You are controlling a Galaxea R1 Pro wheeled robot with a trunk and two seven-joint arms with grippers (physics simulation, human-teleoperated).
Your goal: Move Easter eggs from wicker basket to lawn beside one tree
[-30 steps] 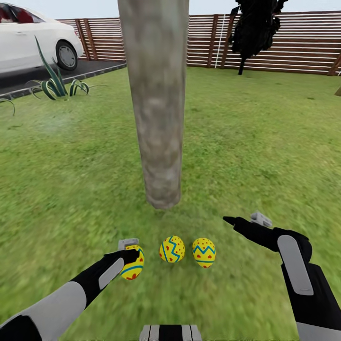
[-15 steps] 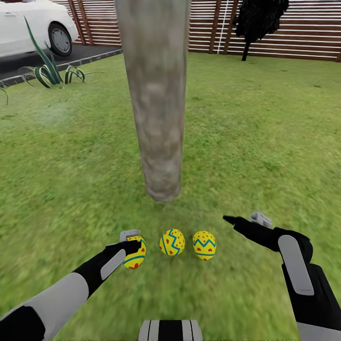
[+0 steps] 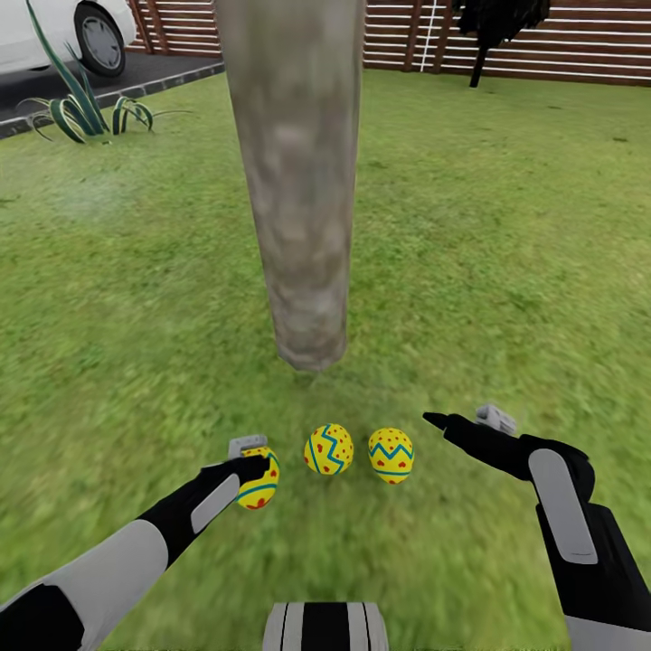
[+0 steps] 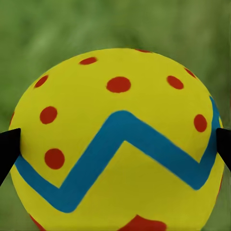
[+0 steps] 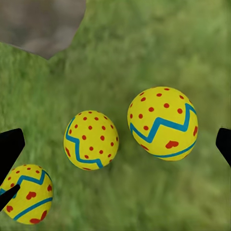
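Nearest us, our left gripper (image 3: 256, 463) has its jaws closed around the third egg (image 3: 259, 477), held low at the lawn (image 3: 136, 316), just beside the middle egg (image 3: 328, 449). Our right gripper (image 3: 463, 420) hangs empty with jaws spread, near the right egg (image 3: 391, 455). All three sit in a row close in front of the tree (image 3: 303, 226); beyond are the fence (image 3: 561, 45) and a car (image 3: 54, 32). We judge this the final placement: next we let the jaws go and back the left arm off without nudging the neighbour.
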